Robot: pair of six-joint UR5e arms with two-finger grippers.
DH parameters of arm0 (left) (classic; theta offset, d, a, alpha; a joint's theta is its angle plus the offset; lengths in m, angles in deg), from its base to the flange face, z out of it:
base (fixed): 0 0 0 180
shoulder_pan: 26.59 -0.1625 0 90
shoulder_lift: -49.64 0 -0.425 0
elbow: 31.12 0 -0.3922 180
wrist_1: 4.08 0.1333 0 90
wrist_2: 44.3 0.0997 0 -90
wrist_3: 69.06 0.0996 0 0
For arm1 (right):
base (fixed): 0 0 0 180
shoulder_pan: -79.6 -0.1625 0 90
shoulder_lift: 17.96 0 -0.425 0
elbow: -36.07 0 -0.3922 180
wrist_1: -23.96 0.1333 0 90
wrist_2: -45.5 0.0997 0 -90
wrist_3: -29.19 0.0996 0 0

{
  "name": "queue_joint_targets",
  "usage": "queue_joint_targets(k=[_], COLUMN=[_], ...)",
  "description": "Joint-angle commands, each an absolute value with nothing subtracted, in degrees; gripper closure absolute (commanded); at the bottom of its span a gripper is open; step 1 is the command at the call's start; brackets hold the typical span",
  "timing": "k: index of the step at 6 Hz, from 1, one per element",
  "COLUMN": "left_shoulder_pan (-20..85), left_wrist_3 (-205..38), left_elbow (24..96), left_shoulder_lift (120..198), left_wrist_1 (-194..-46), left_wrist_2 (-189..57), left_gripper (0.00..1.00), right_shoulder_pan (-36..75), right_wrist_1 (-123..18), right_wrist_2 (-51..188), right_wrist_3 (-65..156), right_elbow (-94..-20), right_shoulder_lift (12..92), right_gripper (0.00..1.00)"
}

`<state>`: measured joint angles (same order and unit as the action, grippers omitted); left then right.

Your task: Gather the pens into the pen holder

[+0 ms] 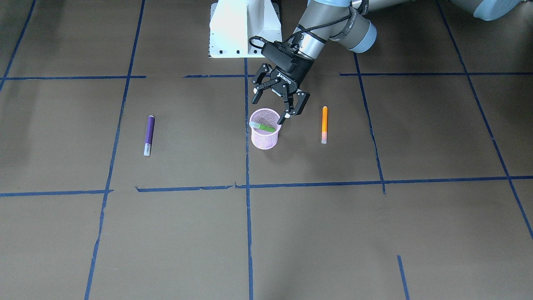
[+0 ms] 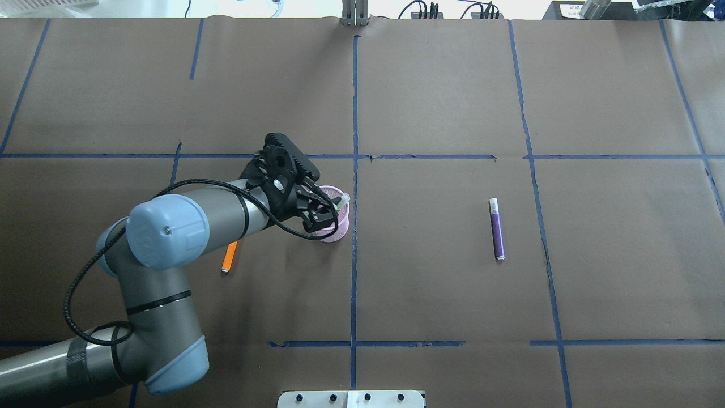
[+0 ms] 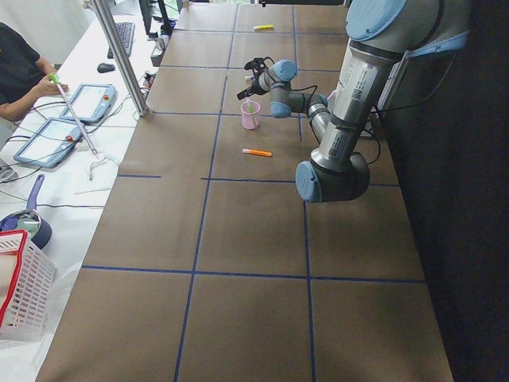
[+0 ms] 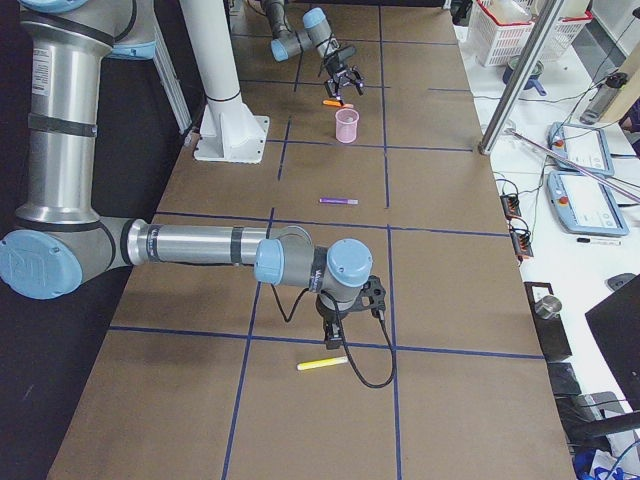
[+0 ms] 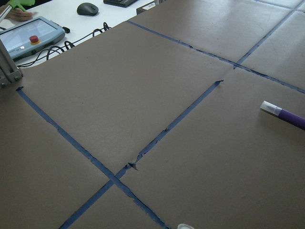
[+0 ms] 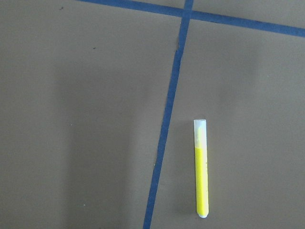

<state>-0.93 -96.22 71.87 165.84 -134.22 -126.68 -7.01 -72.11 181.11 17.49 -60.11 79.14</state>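
the pink cup stands on the brown table, right beside a blue tape line. the green pen is inside the cup. it leans to one side, and its pale cap end pokes out over the rim. the left gripper hangs just over the cup and points down at it. its jaws are spread wide and hold nothing, and one fingertip is very close to the cup's rim. the orange pen lies flat on the table near the cup, on the robot's left side of it, and touches nothing. the purple pen lies flat too, well away from the cup on the robot's right side. from the overhead view, the left arm hides the top part of the orange pen. a yellow pen lies far off at the robot's right end of the table, near a crossing of blue tape lines. the right gripper hangs low just beside the yellow pen, and its jaws are wide open. the white robot base sits at the table edge behind the cup.
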Motion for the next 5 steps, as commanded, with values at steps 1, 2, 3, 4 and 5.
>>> queue_joint_targets(k=[1, 2, 3, 4, 5], left_shoulder_pan=[3.36, 5.3, 7.75, 12.83, 13.83], left_wrist_3=[-95.87, -96.39, -96.39, -96.39, -96.57], left_elbow=[72.32, 72.06, 71.8, 72.23, 72.41], left_shoulder_lift=[160.58, 158.65, 156.02, 153.47, 150.83], left_wrist_1=[-133.37, -133.11, -131.28, -129.0, -129.15], left_wrist_2=[-127.0, -127.36, -129.71, -140.09, -141.93], left_gripper=[0.0, 0.0, 0.0, 0.0, 0.0], right_shoulder_pan=[-6.89, -6.89, -6.63, -5.93, -3.92], right_wrist_1=[-72.1, -72.1, -70.71, -58.69, -55.35], right_wrist_2=[181.02, 180.94, 180.94, 180.76, 180.76], right_wrist_3=[17.41, 17.15, 17.06, 17.85, 21.33], right_elbow=[-52.13, -46.17, -42.11, -34.93, -32.69], right_shoulder_lift=[75.05, 71.46, 69.86, 69.93, 69.24], right_gripper=[0.01, 0.01, 0.01, 0.02, 0.03])
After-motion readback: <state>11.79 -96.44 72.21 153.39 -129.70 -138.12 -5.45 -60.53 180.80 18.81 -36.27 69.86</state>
